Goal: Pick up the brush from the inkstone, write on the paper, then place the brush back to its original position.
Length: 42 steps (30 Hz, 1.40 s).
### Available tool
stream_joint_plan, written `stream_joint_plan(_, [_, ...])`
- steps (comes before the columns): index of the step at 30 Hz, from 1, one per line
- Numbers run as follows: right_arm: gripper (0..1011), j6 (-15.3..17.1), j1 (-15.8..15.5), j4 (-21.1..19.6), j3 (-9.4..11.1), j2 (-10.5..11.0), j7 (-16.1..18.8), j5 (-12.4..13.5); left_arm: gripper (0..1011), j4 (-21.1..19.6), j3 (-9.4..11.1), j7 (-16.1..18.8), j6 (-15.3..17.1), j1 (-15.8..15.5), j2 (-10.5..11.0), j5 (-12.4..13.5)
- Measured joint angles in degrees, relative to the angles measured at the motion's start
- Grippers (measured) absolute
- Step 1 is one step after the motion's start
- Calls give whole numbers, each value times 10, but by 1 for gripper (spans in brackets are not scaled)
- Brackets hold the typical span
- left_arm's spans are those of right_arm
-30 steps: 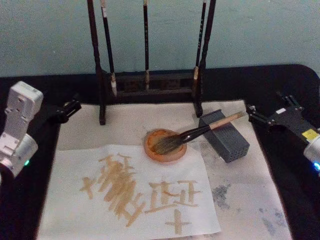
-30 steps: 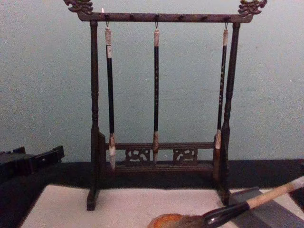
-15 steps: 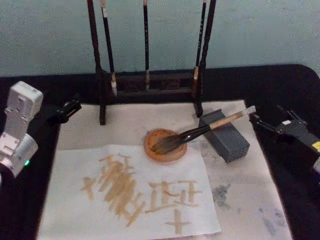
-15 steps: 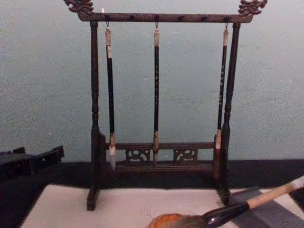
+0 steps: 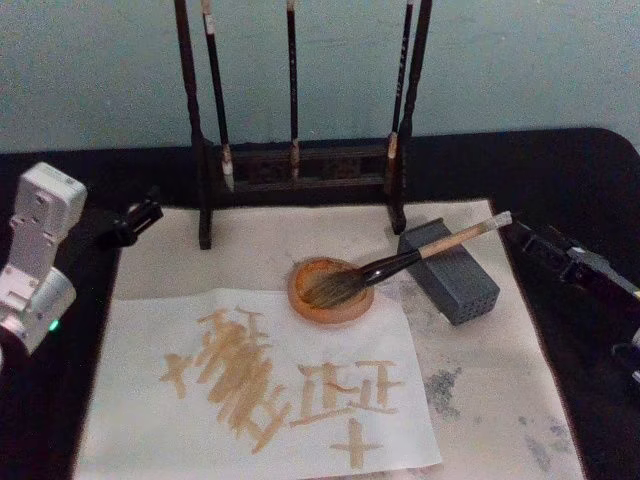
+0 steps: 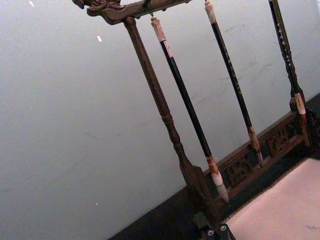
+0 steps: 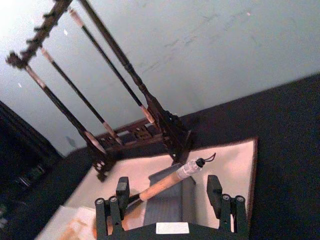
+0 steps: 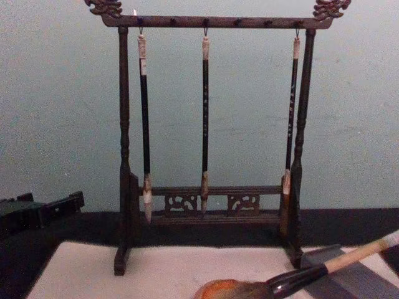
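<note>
The brush (image 5: 400,262) lies with its bushy bristles in the round orange inkstone (image 5: 330,292) and its tan handle across a grey block (image 5: 450,272). The chest view shows the brush (image 8: 324,265) low at the right, above the inkstone (image 8: 215,290). The paper (image 5: 150,420) lies in front of the inkstone and carries tan characters. My right gripper (image 5: 548,245) is open to the right of the handle's end, apart from it. In the right wrist view its fingers (image 7: 122,192) stand wide apart, short of the brush (image 7: 165,182). My left gripper (image 5: 135,220) rests at the table's left.
A dark wooden brush rack (image 5: 300,170) with three thin hanging brushes stands behind the inkstone. A larger stained off-white mat (image 5: 500,380) lies under the paper and block. Black table surface (image 5: 600,180) surrounds the mat.
My right gripper has drawn back to the right, away from the handle's end. The handle's end has not shifted, and the brush still rests on the inkstone and block. The left arm has not moved.
</note>
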Motion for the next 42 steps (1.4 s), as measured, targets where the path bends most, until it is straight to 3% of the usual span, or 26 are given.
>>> stream_joint_plan(5, [1002,30,7,26,8,-13,26,64,1002,0,0,0,0,0,0,0])
stream_joint_plan(18, [1001,64,23,75,13,-36,72,160,1002,0,0,0,0,0,0,0])
stream_joint_plan(34, [1001,86,39,118,1,-42,85,215,1002,0,0,0,0,0,0,0])
stream_joint_plan(42, [1001,90,42,124,-7,-40,71,234,1002,0,0,0,0,0,0,0])
